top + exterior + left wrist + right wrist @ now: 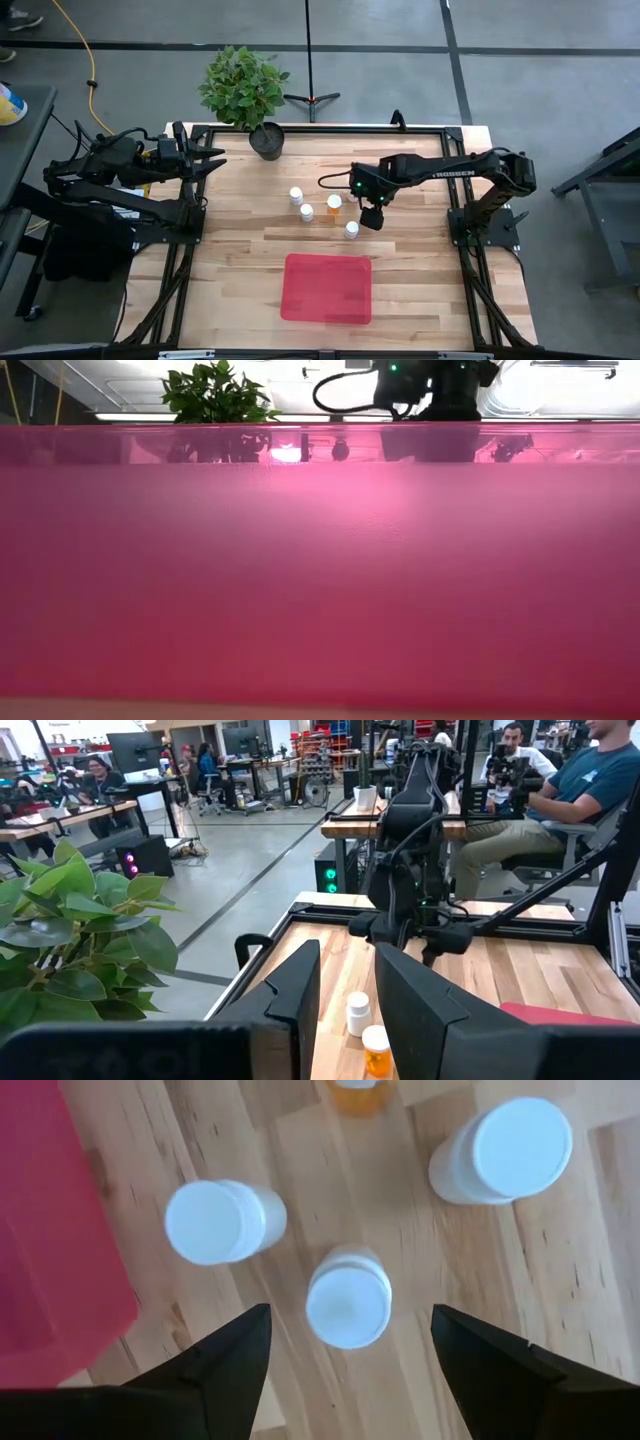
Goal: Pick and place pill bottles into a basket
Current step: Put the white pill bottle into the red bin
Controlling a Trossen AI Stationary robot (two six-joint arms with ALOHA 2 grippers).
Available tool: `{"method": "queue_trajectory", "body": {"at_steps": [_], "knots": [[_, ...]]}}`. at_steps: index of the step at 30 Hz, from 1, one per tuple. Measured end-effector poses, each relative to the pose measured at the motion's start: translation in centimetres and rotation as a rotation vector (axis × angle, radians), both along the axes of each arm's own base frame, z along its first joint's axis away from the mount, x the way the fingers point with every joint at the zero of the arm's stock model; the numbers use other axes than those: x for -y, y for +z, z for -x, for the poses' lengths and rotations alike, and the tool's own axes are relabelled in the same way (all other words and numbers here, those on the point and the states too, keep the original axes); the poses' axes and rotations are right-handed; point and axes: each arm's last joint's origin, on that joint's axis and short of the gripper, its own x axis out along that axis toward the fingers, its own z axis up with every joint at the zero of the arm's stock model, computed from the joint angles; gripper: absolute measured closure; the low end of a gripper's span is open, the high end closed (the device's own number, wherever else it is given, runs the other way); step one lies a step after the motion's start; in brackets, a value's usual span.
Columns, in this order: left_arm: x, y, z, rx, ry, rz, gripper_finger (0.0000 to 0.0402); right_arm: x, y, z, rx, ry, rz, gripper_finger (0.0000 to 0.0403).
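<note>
Right gripper spread above white-capped bottle, basket beside.

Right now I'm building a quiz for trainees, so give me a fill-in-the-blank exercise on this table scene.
1. The red basket is ___.
2. The right gripper hovers with jaws ___ over a white-capped pill bottle.
3. The left gripper waits near a potted ___.
Missing words: empty; open; plant.
</note>
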Motion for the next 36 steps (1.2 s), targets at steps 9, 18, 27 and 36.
{"method": "queue_trajectory", "body": {"at_steps": [9,18,27,36], "knots": [[0.0,0.0,0.01,0.0,0.0,0.0,0.0268,0.31,-0.24,-0.1,0.02,-0.012,-0.006,0.0137],[0.0,0.0,0.01,0.0,0.0,0.0,0.0268,0.32,-0.23,-0.1,0.02,-0.016,-0.005,0.0137],[0.0,0.0,0.0,0.0,0.0,0.0,0.0268,0.37,-0.44,-0.16,0.008,-0.034,0.002,0.0137],[0.0,0.0,0.0,0.0,-0.001,0.0,0.0268,0.44,-1.03,-0.44,-0.011,-0.048,-0.009,0.0137]]}}
